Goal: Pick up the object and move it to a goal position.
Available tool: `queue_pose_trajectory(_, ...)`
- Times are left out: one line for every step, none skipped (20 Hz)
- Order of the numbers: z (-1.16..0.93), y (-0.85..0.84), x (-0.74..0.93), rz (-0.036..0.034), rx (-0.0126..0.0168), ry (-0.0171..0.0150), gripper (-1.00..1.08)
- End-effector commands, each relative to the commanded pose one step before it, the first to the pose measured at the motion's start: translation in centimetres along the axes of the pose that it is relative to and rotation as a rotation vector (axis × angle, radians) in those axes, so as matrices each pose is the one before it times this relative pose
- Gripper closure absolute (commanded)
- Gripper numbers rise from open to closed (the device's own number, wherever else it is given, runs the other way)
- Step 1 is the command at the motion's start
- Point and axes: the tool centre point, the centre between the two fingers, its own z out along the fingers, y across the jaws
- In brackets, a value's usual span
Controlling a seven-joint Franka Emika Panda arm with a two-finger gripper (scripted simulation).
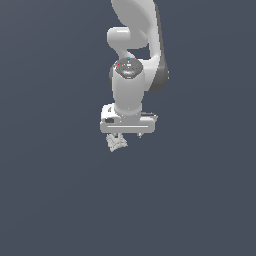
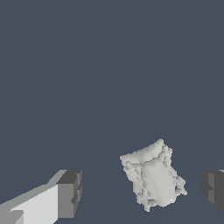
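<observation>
The object is a small whitish-grey knobbly lump lying on the dark floor, just below the exterior view's left end of the white gripper block. In the wrist view the object sits between the two dark grey fingertips, nearer to the other fingertip and touching neither. My gripper hangs straight down over it, open, with its jaws spread wide; in the wrist view the gripper holds nothing. The fingers are mostly hidden behind the block in the exterior view.
The white arm rises from the gripper toward the top of the exterior view. A plain dark blue-grey floor spreads all around. No goal marker shows.
</observation>
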Motion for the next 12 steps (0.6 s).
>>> queue_pose_trajectory(0.000,0.001,0.000,0.00000,0.00000,0.00000,-0.92)
queue_pose_trajectory(-0.006,0.009,0.009,0.00000,0.00000,0.00000,-0.92)
queue_pose_trajectory(-0.069,0.075,0.011,0.00041,0.00139,0.00087,-0.92)
queue_pose_trajectory(-0.095,0.108,0.023,0.00056,0.00179,0.00112,-0.92)
queue_pose_trajectory(-0.130,0.147,0.034,0.00077,0.00239,0.00151,-0.92)
queue_pose_trajectory(-0.174,0.191,0.044,0.00109,0.00316,0.00202,-0.92)
queue_pose_trajectory(-0.191,0.203,0.049,0.00129,0.00340,0.00222,-0.92)
queue_pose_trajectory(-0.160,0.162,0.042,0.00121,0.00276,0.00183,-0.92)
queue_pose_trajectory(-0.124,0.118,0.035,0.00106,0.00204,0.00137,-0.92)
queue_pose_trajectory(-0.090,0.078,0.025,0.00094,0.00142,0.00096,-0.92)
queue_pose_trajectory(-0.046,0.029,0.016,0.00063,0.00061,0.00042,-0.92)
queue_pose_trajectory(-0.001,-0.019,-0.003,0.00000,0.00000,0.00000,-0.92)
